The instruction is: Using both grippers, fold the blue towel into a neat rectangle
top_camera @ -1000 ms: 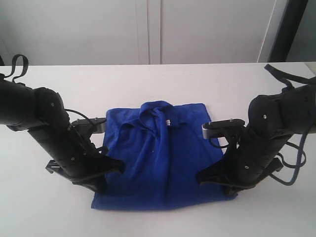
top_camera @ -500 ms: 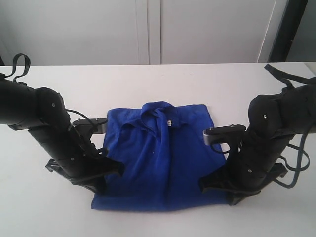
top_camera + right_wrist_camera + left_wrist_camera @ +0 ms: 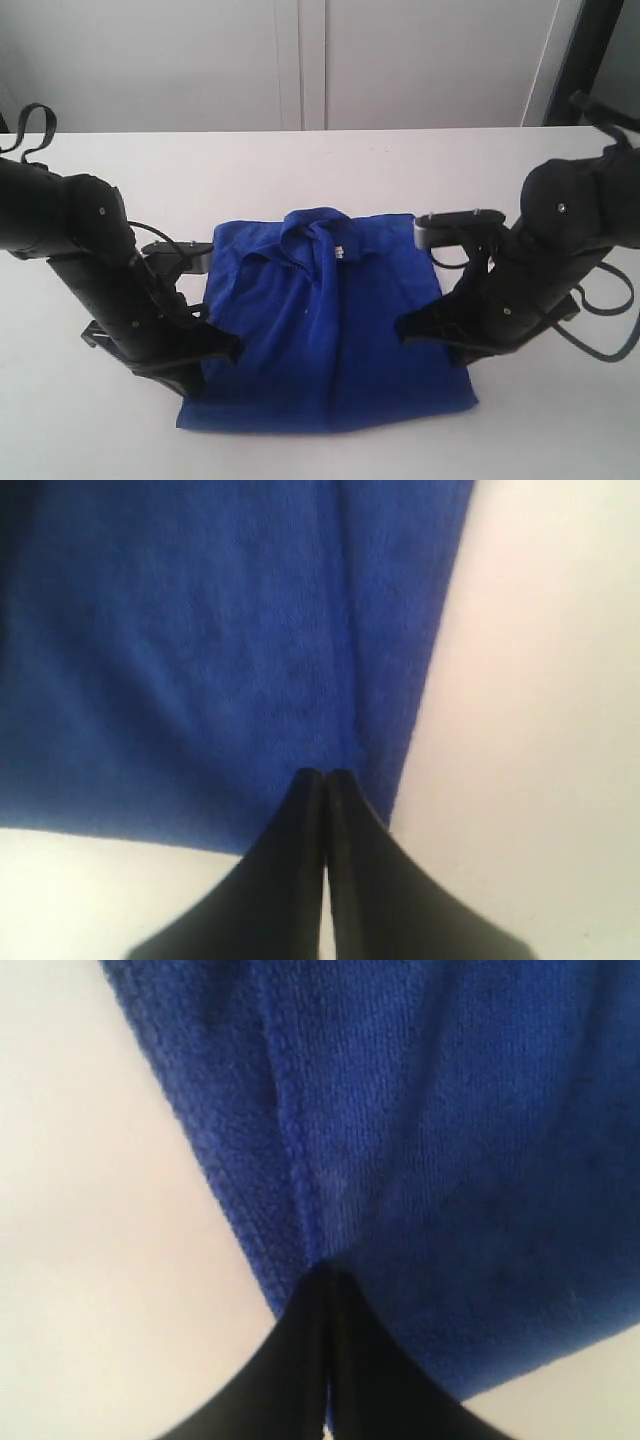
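Observation:
The blue towel lies folded on the white table, with a rumpled ridge down its middle and a small white tag near the far edge. My left gripper is shut at the towel's near-left side. In the left wrist view its tips meet on the towel's hem, close to a corner. My right gripper is shut over the towel's right side. In the right wrist view it points at the towel just inside the edge, and I see no cloth between its fingers.
A pale wall with cabinet panels stands behind the table's far edge. A dark upright rises at the back right. Loose black cables hang by the right arm, and a strap loop sits on the left arm.
The right arm has risen, uncovering the towel's near-right corner. The left arm has shifted slightly left, and the towel's near-left edge has slid with it. Both grippers stay shut.

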Robot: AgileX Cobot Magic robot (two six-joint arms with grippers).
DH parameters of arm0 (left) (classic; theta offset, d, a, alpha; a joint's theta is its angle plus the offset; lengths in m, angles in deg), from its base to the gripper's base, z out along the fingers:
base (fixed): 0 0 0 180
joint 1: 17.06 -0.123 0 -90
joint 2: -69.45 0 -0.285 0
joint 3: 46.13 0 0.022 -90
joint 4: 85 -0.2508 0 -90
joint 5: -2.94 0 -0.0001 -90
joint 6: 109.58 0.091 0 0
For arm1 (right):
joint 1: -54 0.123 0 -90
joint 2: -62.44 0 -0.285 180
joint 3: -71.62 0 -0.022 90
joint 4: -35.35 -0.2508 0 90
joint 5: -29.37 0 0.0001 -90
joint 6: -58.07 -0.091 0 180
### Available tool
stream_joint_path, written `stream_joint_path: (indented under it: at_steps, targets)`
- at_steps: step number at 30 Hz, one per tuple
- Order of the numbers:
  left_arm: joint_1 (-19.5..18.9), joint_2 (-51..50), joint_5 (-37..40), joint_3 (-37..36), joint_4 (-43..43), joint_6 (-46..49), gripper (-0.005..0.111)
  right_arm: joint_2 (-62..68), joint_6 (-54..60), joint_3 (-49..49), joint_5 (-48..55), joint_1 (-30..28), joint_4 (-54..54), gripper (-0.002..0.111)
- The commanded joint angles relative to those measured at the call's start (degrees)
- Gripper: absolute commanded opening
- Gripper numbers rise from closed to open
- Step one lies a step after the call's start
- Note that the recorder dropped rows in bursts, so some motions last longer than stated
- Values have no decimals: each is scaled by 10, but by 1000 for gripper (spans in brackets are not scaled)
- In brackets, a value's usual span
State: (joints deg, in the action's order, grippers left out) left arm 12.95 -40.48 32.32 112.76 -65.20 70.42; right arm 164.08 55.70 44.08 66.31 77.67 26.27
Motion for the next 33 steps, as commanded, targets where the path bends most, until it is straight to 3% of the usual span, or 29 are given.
stream_joint_path:
  at_steps: [1, 10, 17, 23, 33]
  targets:
    - [0, 41, 31, 22, -5, 0, 0, -32, -4, 27, -6, -3, -1, 0]
    - [-4, 55, 19, 109, -14, 0, 0, -24, -4, 89, -39, -3, -1, 0]
    - [-71, 15, 54, 202, -10, 0, 0, 59, 24, 162, -54, -20, -11, 0]
    - [-81, -59, 60, 258, -6, 14, 0, 145, 211, 220, -53, -68, -212, 0]
    - [-82, -131, 62, 326, -2, 16, 0, 211, 283, 284, -36, -78, -273, 0]
